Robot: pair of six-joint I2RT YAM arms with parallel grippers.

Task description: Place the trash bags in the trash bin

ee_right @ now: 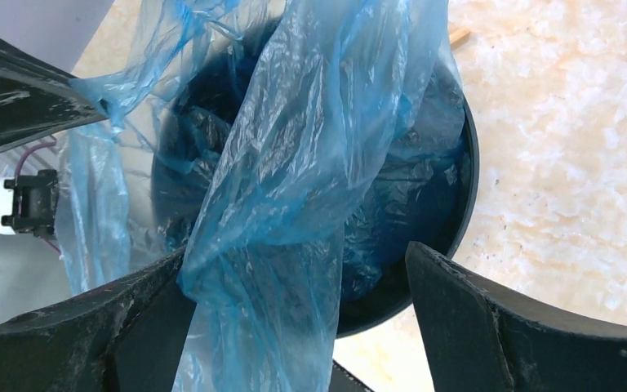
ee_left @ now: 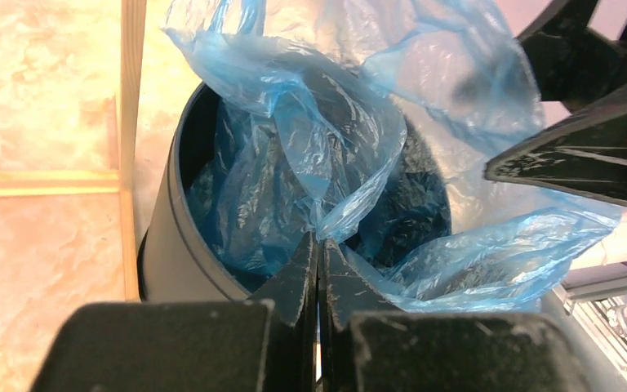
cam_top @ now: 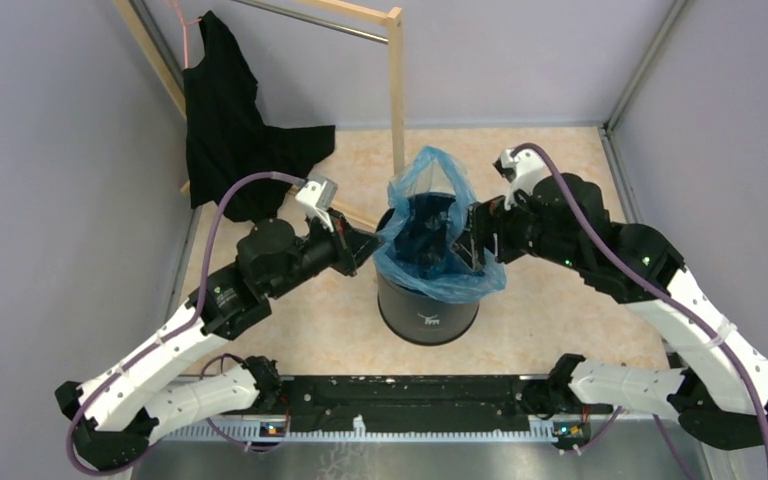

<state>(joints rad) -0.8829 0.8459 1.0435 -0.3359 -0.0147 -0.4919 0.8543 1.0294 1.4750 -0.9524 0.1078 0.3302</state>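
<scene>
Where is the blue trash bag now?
In the top view, the trash bag hangs in and over the mouth of the trash bin, centre frame, one edge pinched by the left gripper.

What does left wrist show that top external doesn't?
Left wrist only: the left gripper shut on a fold of the thin translucent light-blue plastic bag, by the rim of the tall dark cylindrical bin. Top external only: the black garment on the wooden rack, and the bin's white logo. Both: bag draped over the bin, with the right gripper opposite.
</scene>
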